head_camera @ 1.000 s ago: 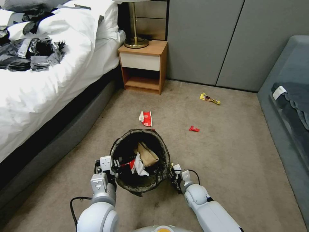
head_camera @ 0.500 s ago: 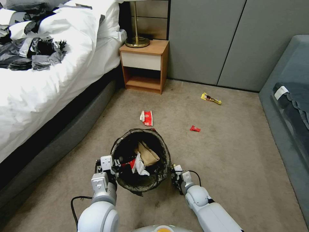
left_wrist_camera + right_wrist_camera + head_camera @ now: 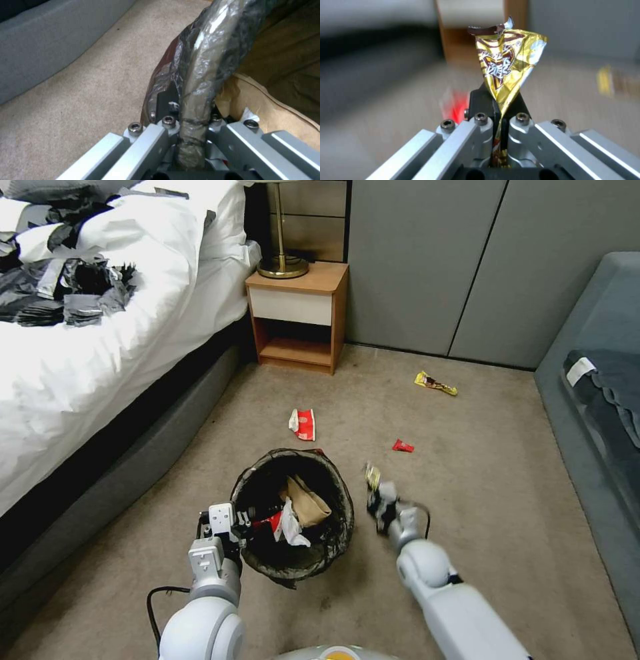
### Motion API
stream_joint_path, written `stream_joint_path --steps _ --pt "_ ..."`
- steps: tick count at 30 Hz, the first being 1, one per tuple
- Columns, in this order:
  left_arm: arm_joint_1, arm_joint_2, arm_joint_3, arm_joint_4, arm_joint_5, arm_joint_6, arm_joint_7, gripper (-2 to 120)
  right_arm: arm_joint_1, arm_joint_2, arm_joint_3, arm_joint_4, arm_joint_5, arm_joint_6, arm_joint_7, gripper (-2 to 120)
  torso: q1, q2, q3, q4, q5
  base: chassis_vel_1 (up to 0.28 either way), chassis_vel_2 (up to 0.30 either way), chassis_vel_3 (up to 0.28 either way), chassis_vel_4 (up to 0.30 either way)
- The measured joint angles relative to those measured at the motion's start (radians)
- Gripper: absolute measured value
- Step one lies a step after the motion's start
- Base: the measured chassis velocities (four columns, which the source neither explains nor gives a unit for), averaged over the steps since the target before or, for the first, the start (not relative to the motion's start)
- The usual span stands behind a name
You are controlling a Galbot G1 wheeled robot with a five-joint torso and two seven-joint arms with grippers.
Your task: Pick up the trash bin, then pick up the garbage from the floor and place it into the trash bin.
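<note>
The trash bin [image 3: 294, 453], a round bucket lined with a dark bag, hangs just above the carpet in front of me. My left gripper [image 3: 235, 521] is shut on its near-left rim; the left wrist view shows the fingers [image 3: 156, 140] clamped on the bag-covered rim [image 3: 206, 50]. Inside the bin lie a brown paper bag [image 3: 308, 501] and white tissue [image 3: 291, 527]. To the bin's right, my right gripper [image 3: 377, 499] is raised and shut on a gold-yellow snack wrapper [image 3: 506, 65]. On the floor beyond lie more garbage: a crushed red-and-white cup [image 3: 303, 424], a small red wrapper [image 3: 402, 446] and a yellow wrapper [image 3: 435, 383].
A bed [image 3: 100, 380] with white bedding and a black clothing heap [image 3: 67, 293] runs along the left. A wooden nightstand [image 3: 298, 313] with a lamp stands at the back. A grey upholstered seat [image 3: 593, 380] lines the right side. Open carpet lies between them.
My right gripper has risen from low beside the bin's right side and moved forward, carrying the gold wrapper. The left gripper and the bin stay as they were.
</note>
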Motion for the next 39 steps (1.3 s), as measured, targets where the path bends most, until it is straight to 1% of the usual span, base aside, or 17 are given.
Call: stream_joint_path --steps 1,4,5,8,9,11,12,15,20,23,24,27,35,36,37,38,39 --pt "0.0 0.0 0.0 0.0 0.0 0.0 0.0 0 0.0 0.0 0.0 0.0 0.0 0.0 0.0 0 0.0 0.0 0.0 0.0 0.0 0.0 0.0 0.0 0.0" --pt "0.004 0.004 0.001 0.001 -0.001 0.001 -0.001 0 -0.01 -0.013 0.01 0.197 0.025 0.078 -0.064 0 0.0 0.0 0.0 0.0002 -0.0001 0.0 0.0 0.0 0.0" --pt "0.004 0.004 0.001 0.001 -0.001 0.001 -0.001 0 -0.01 -0.013 0.01 0.197 0.025 0.078 -0.064 0 0.0 0.0 0.0 0.0002 -0.0001 0.0 0.0 0.0 0.0" --pt "0.007 0.004 0.001 0.001 -0.001 0.002 -0.002 0 -0.053 -0.029 -0.004 0.317 0.02 0.115 -0.127 0 0.0 0.0 0.0 0.0001 0.0001 0.0 0.0 0.0 0.0" --pt "0.007 0.004 0.001 0.001 -0.001 0.002 -0.002 0 -0.053 -0.029 -0.004 0.317 0.02 0.115 -0.127 0 0.0 0.0 0.0 0.0001 0.0001 0.0 0.0 0.0 0.0" --pt "0.008 0.004 0.003 0.002 -0.001 0.002 -0.002 0 -0.127 -0.042 -0.046 0.408 -0.017 0.16 -0.198 0 0.0 0.0 0.0 0.0 0.0001 0.0 0.0 0.0 0.0" --pt "0.008 0.004 0.003 0.002 -0.001 0.002 -0.002 0 -0.127 -0.042 -0.046 0.408 -0.017 0.16 -0.198 0 0.0 0.0 0.0 0.0 0.0001 0.0 0.0 0.0 0.0" --pt "0.007 0.008 0.005 0.005 0.0 0.002 -0.002 0 -0.197 -0.051 -0.106 0.453 -0.064 0.191 -0.235 0 0.0 0.0 0.0 -0.0001 0.0001 0.0 0.0 0.0 0.0" --pt "0.004 0.012 0.007 0.007 0.0 0.002 -0.002 0 -0.241 -0.057 -0.161 0.43 -0.108 0.212 -0.244 0 0.0 0.0 0.0 0.0 0.0 0.0 0.0 0.0 0.0" --pt "0.0 0.011 0.008 0.007 0.0 0.002 -0.003 0 -0.268 -0.057 -0.2 0.371 -0.147 0.237 -0.249 0 0.0 0.0 0.0 0.0 0.0 0.0 0.0 0.0 0.0" --pt "0.0 0.011 0.008 0.007 0.0 0.002 -0.003 0 -0.268 -0.057 -0.2 0.371 -0.147 0.237 -0.249 0 0.0 0.0 0.0 0.0 0.0 0.0 0.0 0.0 0.0" --pt "-0.002 0.014 0.011 0.007 -0.001 0.002 -0.003 0 -0.272 -0.048 -0.222 0.307 -0.173 0.256 -0.261 0 0.0 0.0 0.0 -0.0001 0.0001 0.0 0.0 0.0 0.0" --pt "0.002 0.012 0.024 0.007 0.005 0.002 -0.003 0 -0.235 -0.026 -0.225 0.197 -0.179 0.259 -0.269 0 0.0 0.0 0.0 0.0 0.0002 0.0 0.0 0.0 0.0" --pt "0.003 0.011 0.026 0.007 0.007 0.002 -0.003 0 -0.232 -0.026 -0.224 0.179 -0.185 0.26 -0.274 5 0.0 0.0 0.0 0.0 0.0001 0.0 0.0 0.0 0.0" --pt "0.003 0.011 0.026 0.007 0.007 0.002 -0.003 0 -0.232 -0.026 -0.224 0.179 -0.185 0.26 -0.274 5 0.0 0.0 0.0 0.0 0.0001 0.0 0.0 0.0 0.0" --pt "0.003 0.01 0.026 0.007 0.008 0.002 -0.003 0 -0.231 -0.026 -0.224 0.165 -0.191 0.262 -0.279 12 0.0 0.0 0.0 0.0 0.0001 0.0 0.0 0.0 0.0" --pt "0.001 0.009 0.027 0.007 0.008 0.002 -0.003 0 -0.231 -0.025 -0.224 0.155 -0.196 0.265 -0.283 15 0.0 0.0 0.0 0.0 0.0001 0.0 0.0 0.0 0.0"
